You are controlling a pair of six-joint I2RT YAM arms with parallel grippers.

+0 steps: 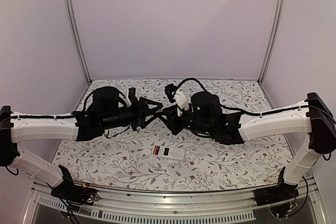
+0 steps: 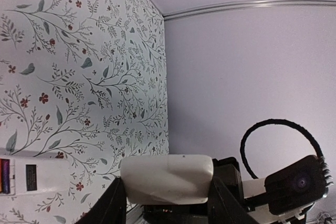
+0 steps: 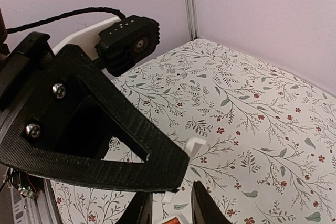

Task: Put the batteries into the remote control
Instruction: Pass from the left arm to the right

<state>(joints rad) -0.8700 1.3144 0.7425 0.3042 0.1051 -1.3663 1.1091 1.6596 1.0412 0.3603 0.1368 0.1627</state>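
Nearest me the remote control (image 1: pixel 169 151) lies flat, light, stiff and slick I'd judge, best pinched across its long edges; just beyond and above it my left gripper (image 2: pixel 167 195) clamps a white cover piece (image 2: pixel 168 174), and my right gripper (image 3: pixel 170 205) shows jaws slightly apart, whether on anything I cannot tell.

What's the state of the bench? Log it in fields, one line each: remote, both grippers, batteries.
remote control: lies flat on the table, on the arm-base side of both grippers, nothing touching it
left gripper: raised, shut on a white piece
right gripper: raised, facing the left gripper closely, fingers near the white piece; open or shut unclear
batteries: not identifiable for sure; an orange-red patch and a black patch show on the remote control
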